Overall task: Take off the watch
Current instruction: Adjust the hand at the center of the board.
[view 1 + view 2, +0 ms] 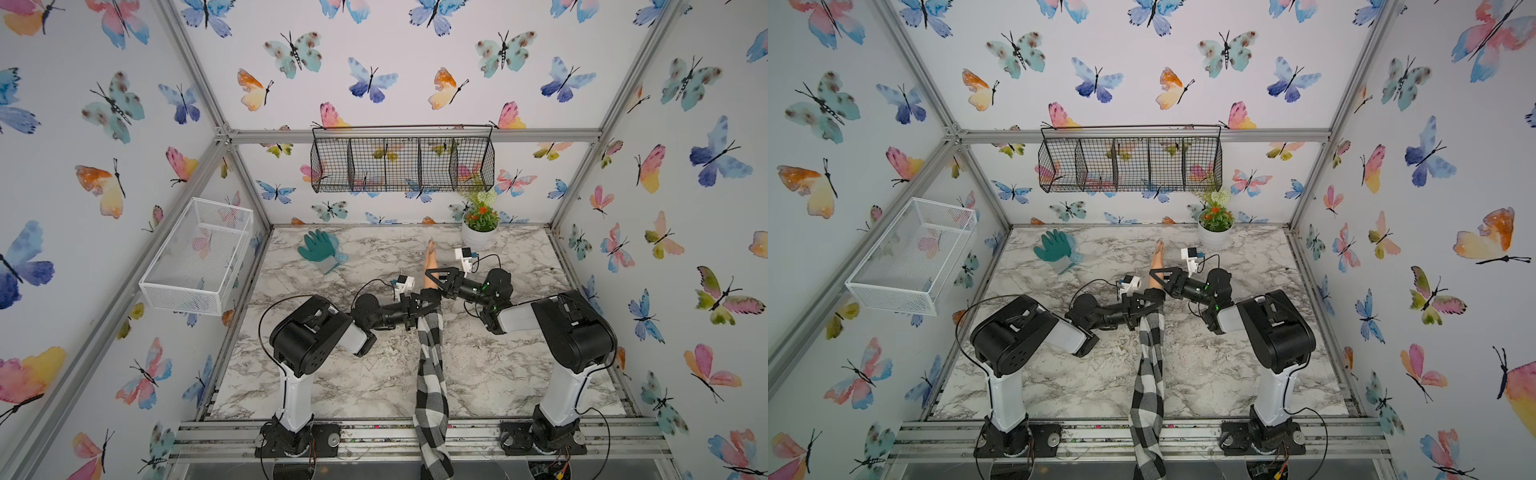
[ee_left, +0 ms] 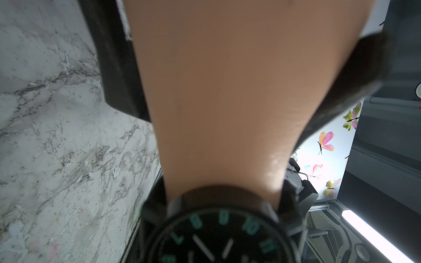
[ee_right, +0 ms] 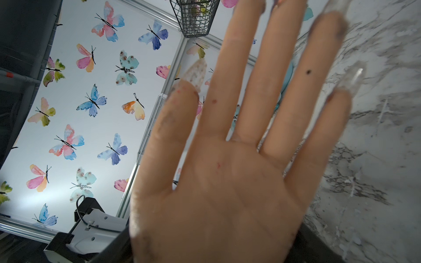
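Note:
A mannequin hand [image 1: 430,257] on a checkered sleeve [image 1: 432,374] lies along the table's middle, fingers toward the back wall. The watch [image 2: 218,236], with a black dial and teal numerals, sits on the wrist and fills the near part of the left wrist view. My left gripper [image 1: 422,303] is at the wrist from the left, its jaws on either side of the forearm. My right gripper [image 1: 434,277] comes from the right, jaws wide, and its fingers [image 2: 118,68] flank the hand's two edges. The palm [image 3: 227,193] fills the right wrist view.
A green glove [image 1: 318,247] lies at the back left of the marble table [image 1: 332,374]. A white flower pot [image 1: 478,237] stands at the back right. A white wire basket [image 1: 195,253] hangs on the left wall and a black wire basket [image 1: 403,160] on the back wall.

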